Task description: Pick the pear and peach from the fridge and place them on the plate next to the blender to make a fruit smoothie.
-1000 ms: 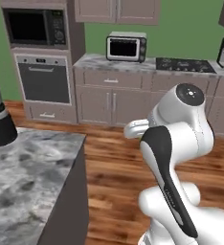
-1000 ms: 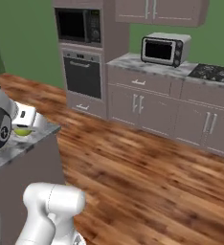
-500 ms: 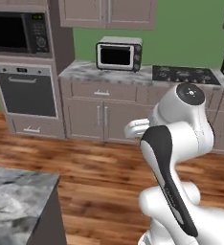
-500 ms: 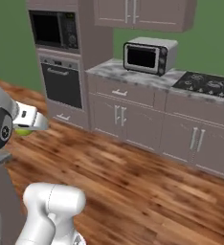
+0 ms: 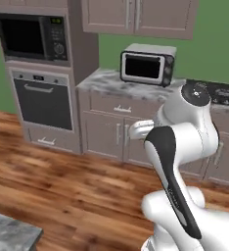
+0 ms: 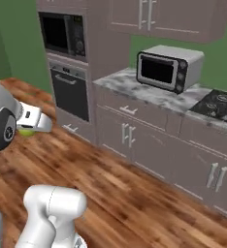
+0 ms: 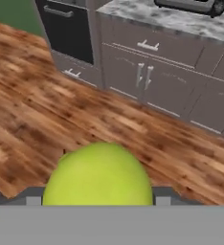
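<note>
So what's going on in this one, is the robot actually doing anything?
The robot is carrying the pear: the hand view shows the yellow-green fruit sitting between the fingertips of its hand, over the wood floor. Ahead are the wall oven, a toaster oven on the marble counter and a stovetop. The pear has not been set down yet.

I am in a home kitchen: a black built-in wall oven (image 5: 42, 102) sits under a black microwave (image 5: 32, 37) in a tall taupe cabinet. A silver toaster oven (image 6: 167, 67) stands on the grey marbled surface (image 5: 106, 81) over taupe cupboards (image 6: 130, 140), beside a black hob (image 6: 220, 102), with wood-plank floor (image 5: 62, 186) below.
</note>
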